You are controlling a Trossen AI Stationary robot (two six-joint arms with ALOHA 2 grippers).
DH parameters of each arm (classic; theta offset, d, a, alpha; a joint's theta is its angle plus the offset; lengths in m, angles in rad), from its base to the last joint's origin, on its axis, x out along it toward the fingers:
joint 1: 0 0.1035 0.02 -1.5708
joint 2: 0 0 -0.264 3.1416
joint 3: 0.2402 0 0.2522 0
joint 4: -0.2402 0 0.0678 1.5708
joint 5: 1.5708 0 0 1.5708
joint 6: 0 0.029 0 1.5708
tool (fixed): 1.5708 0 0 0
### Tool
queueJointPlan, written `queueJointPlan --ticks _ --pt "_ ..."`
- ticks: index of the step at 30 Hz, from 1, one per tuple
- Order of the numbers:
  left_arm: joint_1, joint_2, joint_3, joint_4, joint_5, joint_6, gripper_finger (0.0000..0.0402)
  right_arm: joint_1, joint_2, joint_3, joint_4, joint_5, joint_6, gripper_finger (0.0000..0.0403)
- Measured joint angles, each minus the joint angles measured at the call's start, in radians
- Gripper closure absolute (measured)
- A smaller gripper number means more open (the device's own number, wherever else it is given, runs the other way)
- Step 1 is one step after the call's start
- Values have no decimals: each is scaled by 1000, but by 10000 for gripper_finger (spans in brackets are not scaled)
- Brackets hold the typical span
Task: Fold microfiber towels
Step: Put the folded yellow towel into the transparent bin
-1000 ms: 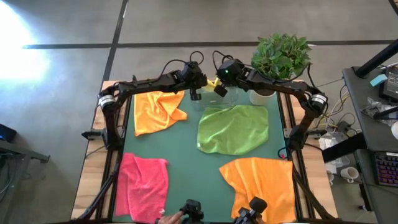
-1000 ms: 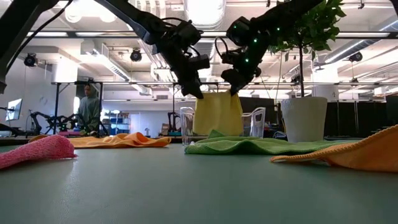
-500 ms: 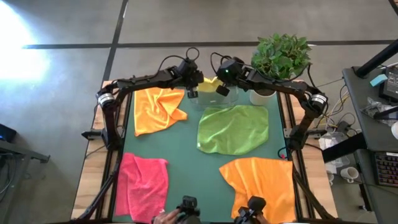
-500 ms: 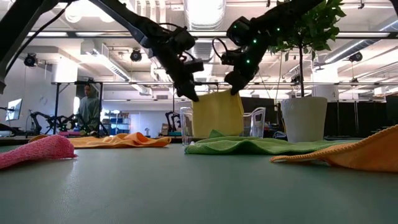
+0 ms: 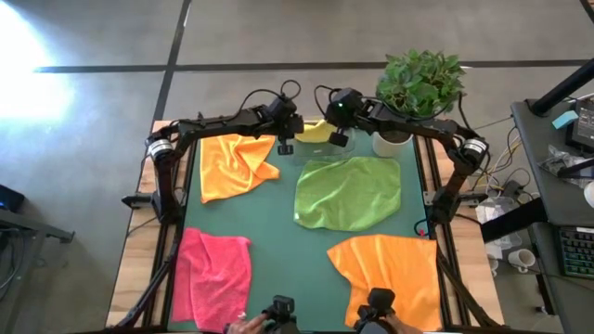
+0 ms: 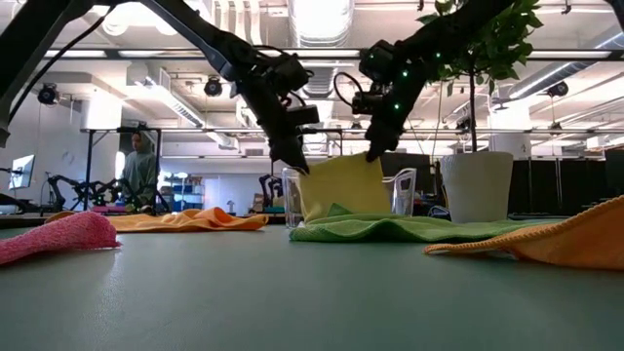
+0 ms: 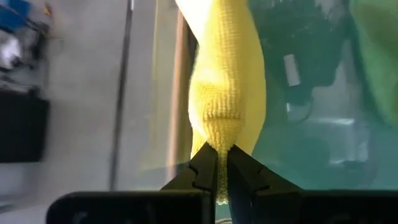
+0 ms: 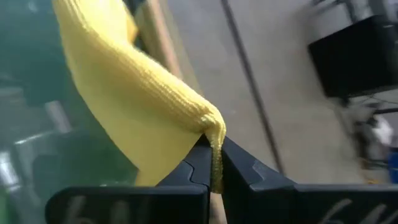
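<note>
Both arms are lowering the yellow towel (image 6: 336, 185) at the far edge of the table: vs. a sec ago its top edge is hanging lower and slanting, left corner below the right, in the low view's upper centre. In the high view the cloth is showing as a small yellow strip (image 5: 313, 132) at upper centre, btwn the two wrists.

The left gripper (image 7: 217, 169) is clamped shut on one corner of the yellow towel, fingers pinching a thin fold; the right gripper (image 8: 214, 163) is pinched shut on the opposite corner the same way. In the low view the left gripper (image 6: 295, 164) and right gripper (image 6: 371, 152) are holding the cloth taut, its lower part hanging behind a clear container (image 6: 401, 192) and behind the lime green towel (image 5: 348, 192).

The lime green towel is lying flat, slightly rumpled, at centre right of the green mat (image 5: 278, 232). One orange towel (image 5: 234, 163) is sitting crumpled at upper left, the other orange towel (image 5: 385, 274) at lower right, the pink towel (image 5: 213, 274) at lower left. A potted plant (image 5: 419, 85) is standing at upper right.
</note>
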Motion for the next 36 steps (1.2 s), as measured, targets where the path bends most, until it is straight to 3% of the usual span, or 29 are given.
queueJointPlan --ticks 4,8,19,31,36 --pt "2 -2 0 61 -134 115 400 0 -11 8 2 86 -55 394" --pt "-1 -13 0 69 -155 169 400 0 -27 9 9 63 -63 394" --pt "-55 -14 -20 -74 -69 169 400 3 -11 -51 -50 -87 -68 394" --pt "-87 -15 -13 -155 40 99 400 3 -12 -48 -192 -331 60 393" --pt "-87 -16 -6 -180 43 90 394 7 -12 -45 -208 -340 128 376"
